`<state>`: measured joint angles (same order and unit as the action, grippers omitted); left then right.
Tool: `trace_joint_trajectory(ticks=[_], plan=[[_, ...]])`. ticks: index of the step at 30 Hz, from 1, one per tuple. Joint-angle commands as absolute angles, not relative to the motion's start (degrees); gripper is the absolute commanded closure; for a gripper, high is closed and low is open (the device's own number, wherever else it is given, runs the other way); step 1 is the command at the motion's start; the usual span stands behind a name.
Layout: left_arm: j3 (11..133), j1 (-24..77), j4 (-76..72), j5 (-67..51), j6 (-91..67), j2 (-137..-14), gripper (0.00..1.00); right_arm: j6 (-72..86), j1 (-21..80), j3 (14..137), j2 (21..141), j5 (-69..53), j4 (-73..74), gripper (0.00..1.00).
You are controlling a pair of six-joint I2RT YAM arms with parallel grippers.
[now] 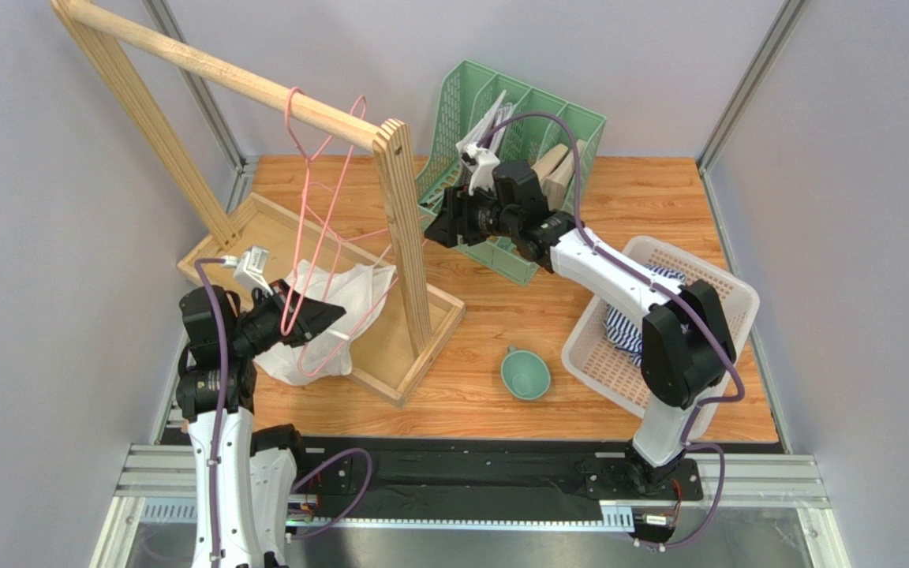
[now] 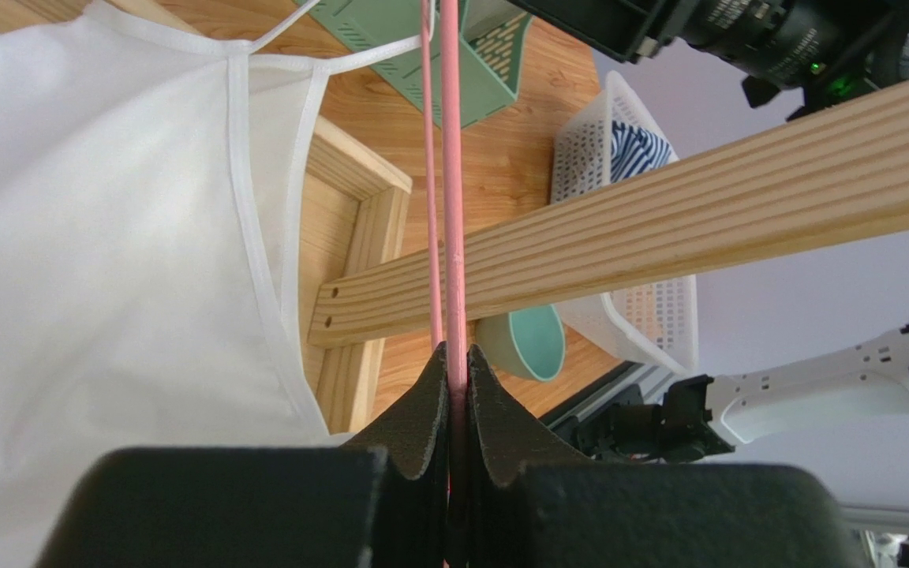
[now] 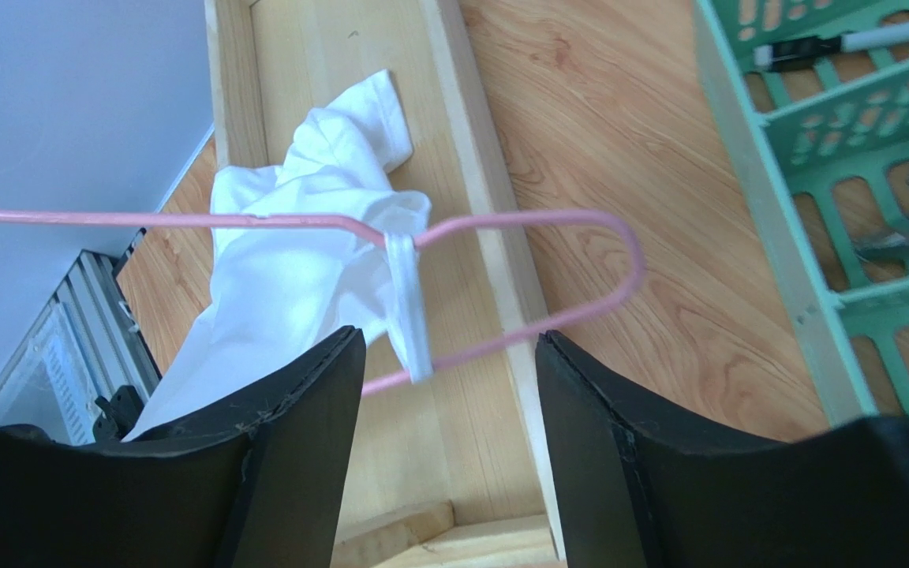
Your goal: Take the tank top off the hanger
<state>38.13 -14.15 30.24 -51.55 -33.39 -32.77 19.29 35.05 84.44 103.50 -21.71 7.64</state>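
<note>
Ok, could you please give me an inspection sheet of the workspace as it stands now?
Surface: wooden table, no spills seen.
Job's things: white tank top hangs by both straps on the pink hanger, hooked over the wooden rack.
Clutter: green organizer, teal bowl, white basket holding striped cloth.
Grippers: left gripper shut on the hanger wire; right gripper open, facing one strapped hanger end, apart from it.
Cables: purple cables along both arms.
Surroundings: grey walls, metal frame.
</note>
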Motion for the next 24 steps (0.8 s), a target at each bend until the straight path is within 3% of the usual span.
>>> trace_joint_trajectory(ticks=[1, 6, 10, 15, 21, 22, 24], plan=[[38.32, -13.8, 28.12, -55.19, -34.54, -30.94, 1.0, 13.54, 39.8, 90.26, 106.78, -19.27, 9.22, 0.39], [38.76, -13.8, 30.32, -55.46, -33.22, -30.32, 1.0, 14.06, 40.34, 91.49, 108.98, -17.76, 9.32, 0.4], [39.02, -13.8, 30.94, -55.55, -32.96, -30.15, 1.0, 13.89, 40.25, 91.58, 109.6, -16.0, 10.37, 0.5], [39.2, -13.8, 31.11, -55.28, -32.78, -30.58, 1.0, 13.27, 40.25, 90.88, 108.02, -14.24, 10.81, 0.5], [40.43, -13.71, 32.78, -55.2, -31.82, -30.41, 1.0, 13.18, 40.08, 91.49, 108.19, -12.39, 11.78, 0.76], [40.95, -13.8, 33.48, -55.11, -31.64, -30.32, 1.0, 13.62, 39.99, 92.1, 108.45, -12.22, 11.95, 0.86], [41.66, -13.8, 34.88, -54.93, -31.03, -30.15, 1.0, 14.32, 39.99, 92.72, 108.72, -11.43, 12.83, 0.94]])
